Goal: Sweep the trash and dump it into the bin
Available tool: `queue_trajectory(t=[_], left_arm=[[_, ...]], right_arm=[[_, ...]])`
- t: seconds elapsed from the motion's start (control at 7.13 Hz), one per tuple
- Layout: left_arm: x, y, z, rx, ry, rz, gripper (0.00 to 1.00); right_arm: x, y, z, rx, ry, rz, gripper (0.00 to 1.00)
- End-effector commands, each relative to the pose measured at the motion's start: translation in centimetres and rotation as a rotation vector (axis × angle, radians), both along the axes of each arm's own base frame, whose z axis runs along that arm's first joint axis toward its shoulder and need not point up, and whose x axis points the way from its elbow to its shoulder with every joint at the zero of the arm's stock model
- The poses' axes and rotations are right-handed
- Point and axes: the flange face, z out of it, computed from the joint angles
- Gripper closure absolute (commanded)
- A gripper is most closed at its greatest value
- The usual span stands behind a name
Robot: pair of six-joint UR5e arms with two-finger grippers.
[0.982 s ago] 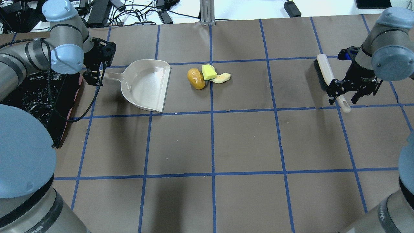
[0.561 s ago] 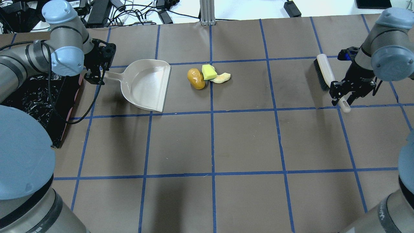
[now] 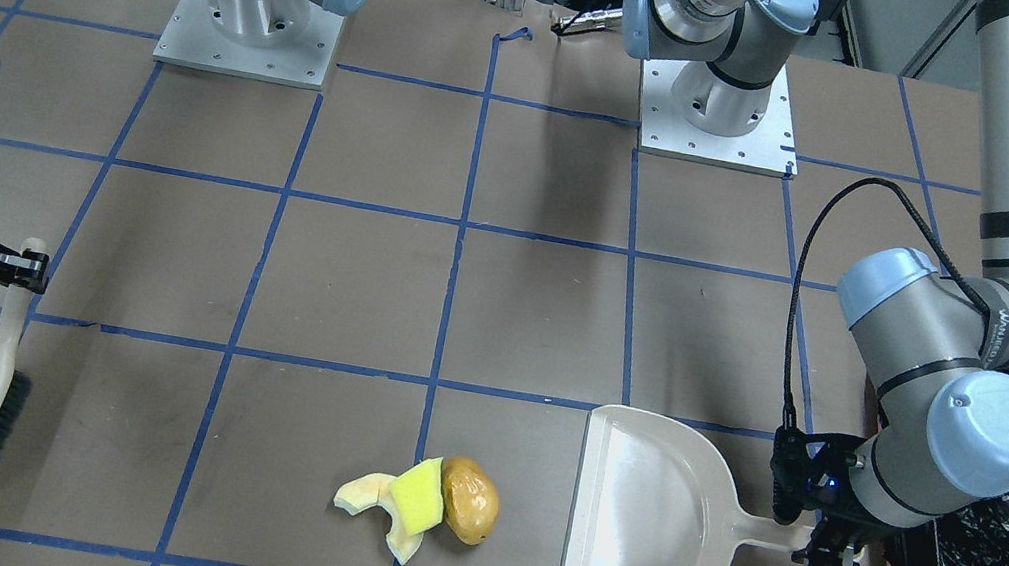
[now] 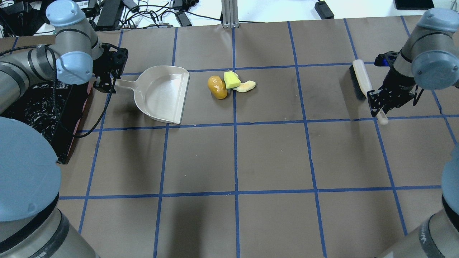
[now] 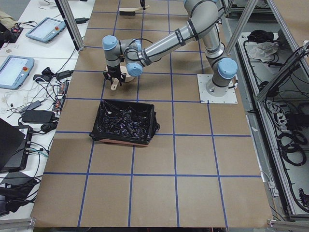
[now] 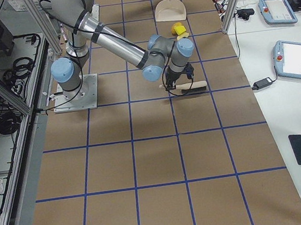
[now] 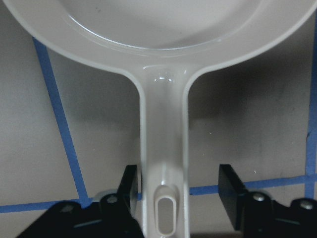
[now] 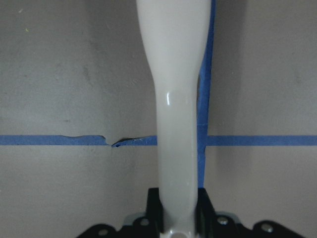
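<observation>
The trash lies in a cluster mid-table: a glossy brown-yellow lump [image 4: 217,86], a yellow-green sponge [image 4: 231,79] and a pale foam scrap [image 4: 245,86]. Left of it sits the beige dustpan [image 4: 163,95], mouth toward the trash. My left gripper [image 4: 105,83] is open astride the dustpan's handle [image 7: 163,148], with a gap on one side. My right gripper [image 4: 381,104] is shut on the white handle [image 8: 176,99] of the brush [image 4: 360,80], which lies on the table at the far right. The bin [image 4: 36,104], lined with black plastic, stands to the left of my left gripper.
Brown table paper with a blue tape grid [image 4: 235,123] covers the table. Cables and power bricks [image 4: 150,14] lie beyond the far edge. A metal post [image 4: 227,14] stands at the back centre. The arm bases [image 3: 247,20] are bolted to the near side.
My right gripper's fingers have come together onto the brush handle. My left gripper has closed partway around the dustpan handle. Trash, dustpan and bin have not moved.
</observation>
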Motion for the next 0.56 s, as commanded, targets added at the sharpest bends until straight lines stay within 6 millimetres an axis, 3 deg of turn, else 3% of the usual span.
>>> queue_trajectory(t=[0.0,0.14,0.28,0.42], left_arm=[[0.0,0.0,0.0,0.001,-0.001,0.001,0.37],[0.0,0.0,-0.1,0.002,0.0,0.001,0.37],[0.1,0.0,-0.2,0.004,0.0,0.002,0.35],[0.3,0.0,-0.1,-0.001,-0.001,0.005,0.35]], right_arm=[[-0.1,-0.2,0.4,-0.008,0.003,0.003,1.0],[0.1,-0.3,0.9,-0.013,0.005,0.004,1.0],[1.8,-0.6,1.6,-0.03,-0.001,0.029,1.0],[5.1,-1.5,2.5,-0.049,0.004,0.078,1.0]])
